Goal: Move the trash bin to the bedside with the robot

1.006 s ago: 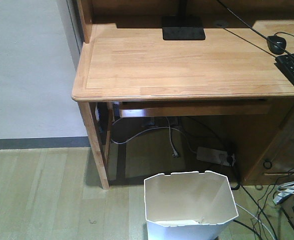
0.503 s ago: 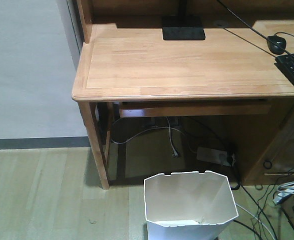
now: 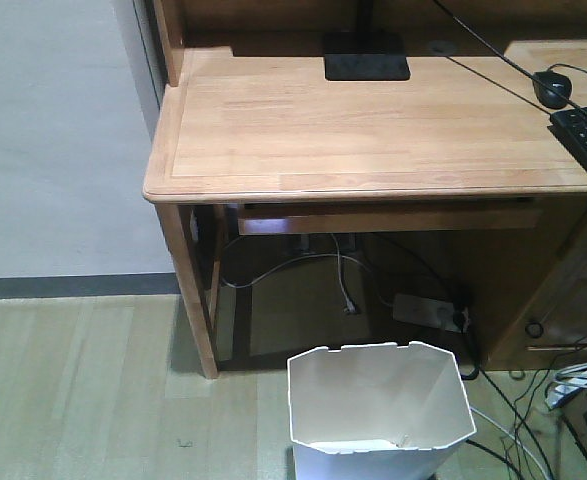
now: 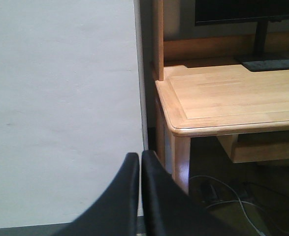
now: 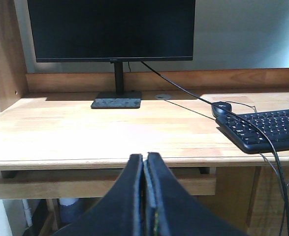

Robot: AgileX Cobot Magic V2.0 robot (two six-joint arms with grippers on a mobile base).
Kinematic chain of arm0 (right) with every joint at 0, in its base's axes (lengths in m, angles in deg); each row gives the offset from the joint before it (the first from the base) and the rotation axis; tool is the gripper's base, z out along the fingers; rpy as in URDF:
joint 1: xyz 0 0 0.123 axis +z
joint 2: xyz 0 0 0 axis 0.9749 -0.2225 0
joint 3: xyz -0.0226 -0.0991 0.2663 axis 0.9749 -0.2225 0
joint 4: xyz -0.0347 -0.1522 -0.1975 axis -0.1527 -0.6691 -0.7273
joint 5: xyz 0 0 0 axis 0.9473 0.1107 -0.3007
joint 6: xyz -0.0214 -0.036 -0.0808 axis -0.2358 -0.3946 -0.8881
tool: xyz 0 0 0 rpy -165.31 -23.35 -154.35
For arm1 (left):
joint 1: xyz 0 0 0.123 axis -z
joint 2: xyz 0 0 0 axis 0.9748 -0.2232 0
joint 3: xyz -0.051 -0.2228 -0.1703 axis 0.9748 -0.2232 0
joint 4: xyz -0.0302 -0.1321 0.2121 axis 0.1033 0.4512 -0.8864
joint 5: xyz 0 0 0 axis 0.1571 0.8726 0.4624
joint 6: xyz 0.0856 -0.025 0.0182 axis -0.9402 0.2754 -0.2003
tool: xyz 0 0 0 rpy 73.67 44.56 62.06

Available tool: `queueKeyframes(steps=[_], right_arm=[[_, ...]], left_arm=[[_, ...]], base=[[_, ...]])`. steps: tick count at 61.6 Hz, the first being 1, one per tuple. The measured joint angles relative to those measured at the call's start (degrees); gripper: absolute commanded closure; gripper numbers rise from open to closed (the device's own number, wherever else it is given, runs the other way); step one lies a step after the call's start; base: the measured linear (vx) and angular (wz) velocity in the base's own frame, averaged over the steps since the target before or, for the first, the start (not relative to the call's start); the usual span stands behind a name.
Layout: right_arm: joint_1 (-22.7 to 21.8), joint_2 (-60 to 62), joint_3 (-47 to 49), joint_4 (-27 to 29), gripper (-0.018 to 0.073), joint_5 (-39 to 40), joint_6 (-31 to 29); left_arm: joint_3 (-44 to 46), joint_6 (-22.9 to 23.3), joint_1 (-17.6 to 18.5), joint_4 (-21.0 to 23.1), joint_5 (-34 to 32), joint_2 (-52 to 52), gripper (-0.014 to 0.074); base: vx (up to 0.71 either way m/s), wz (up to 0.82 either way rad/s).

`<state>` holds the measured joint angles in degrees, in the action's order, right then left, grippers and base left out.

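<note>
One trash bin (image 3: 378,400) stands on seemingly wooden floor (image 3: 73,380) before the desk (image 3: 353,125).

This looks like a study or home-office corner. A light wooden desk (image 3: 373,120) with a raised back fills the upper right of the front view; a black monitor (image 5: 110,29) stands on a flat base at the top of the right wrist view, with a black keyboard (image 5: 267,129) and mouse (image 5: 222,108) at the right edge; under the desk, loose cables and a white power strip (image 3: 425,310) lie on the pale plank floor (image 3: 73,390); a white trash bin (image 3: 378,400) stands at lower centre, and a plain pale wall (image 3: 53,130) with dark skirting fills the left.
</note>
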<state>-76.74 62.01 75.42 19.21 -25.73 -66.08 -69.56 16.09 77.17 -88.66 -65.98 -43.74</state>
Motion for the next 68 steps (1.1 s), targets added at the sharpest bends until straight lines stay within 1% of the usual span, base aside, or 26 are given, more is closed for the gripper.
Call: queueKeyframes(steps=[19,28,35,46,60,68], right_arm=[[0.0,0.0,0.0,0.0,0.0568,2.4,-0.1],[0.0,0.0,0.6,0.0,0.0568,1.4,-0.1],[0.0,-0.9,3.3,0.0,0.0568,0.3,-0.1],[0.0,-8.4,8.8,0.0,0.0568,0.1,-0.1],[0.0,-21.7,16.8,0.0,0.0568,-0.5,-0.1],[0.0,-26.8,17.7,0.0,0.0568,-0.5,-0.1]], left_arm=[[0.0,0.0,0.0,0.0,0.0,0.0,0.0603],[0.0,0.0,0.0,0.0,0.0,0.0,0.0603],[0.0,0.0,0.0,0.0,0.0,0.0,0.0603],[0.0,0.0,0.0,0.0,0.0,0.0,0.0603],[0.0,0.0,0.0,0.0,0.0,0.0,0.0603],[0.0,0.0,0.0,0.0,0.0,0.0,0.0603]], base=[[0.0,0.0],[0.0,0.0],[0.0,0.0],[0.0,0.0],[0.0,0.0],[0.0,0.0]])
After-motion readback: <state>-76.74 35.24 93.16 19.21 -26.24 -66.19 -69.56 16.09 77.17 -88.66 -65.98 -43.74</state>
